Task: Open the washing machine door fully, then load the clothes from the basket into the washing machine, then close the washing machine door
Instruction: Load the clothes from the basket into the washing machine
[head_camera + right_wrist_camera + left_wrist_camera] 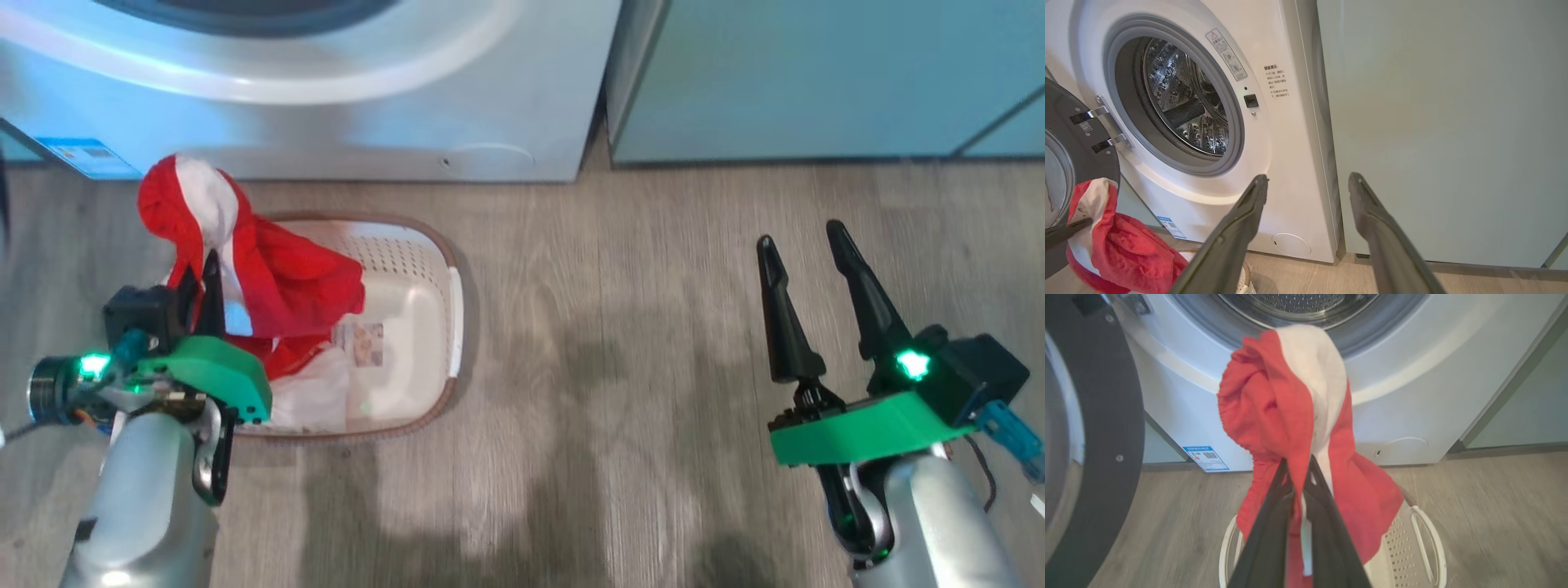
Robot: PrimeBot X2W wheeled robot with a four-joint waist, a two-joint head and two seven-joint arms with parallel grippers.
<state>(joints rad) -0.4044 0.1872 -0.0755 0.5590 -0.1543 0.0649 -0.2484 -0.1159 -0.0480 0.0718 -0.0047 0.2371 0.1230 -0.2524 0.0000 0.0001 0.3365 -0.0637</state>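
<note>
A: The left hand (pixel 204 276), in the head view, is pressed together on one red-and-white garment (pixel 277 282), held up over the basket (pixel 454 310).
B: And the right hand (pixel 798 237)?
A: Spread wide with nothing between its fingers, well apart from the basket, over the wooden floor (pixel 620 367).
B: What lies in the basket?
A: One piece of white fabric (pixel 314 396), plus some red under the raised garment; I cannot tell whether that is a second piece. There is one basket, on the floor just before the one washing machine (pixel 367 131), which stands beside a teal cabinet (pixel 816 82).
B: The left wrist view?
A: Two dark fingers (pixel 1269 531) pinch the garment, which hangs before the open drum (pixel 1298 304). The basket's two white handles (pixel 1427 543) show below. The washing machine door (pixel 1106 437) stands open at the left. I count one blue sticker (pixel 1205 458) and one round filter cap (pixel 1404 447).
B: The right wrist view?
A: Two fingers apart, pointing at the washer's right edge. The door hangs on two hinge brackets (pixel 1102 126), and the garment is at lower left.
</note>
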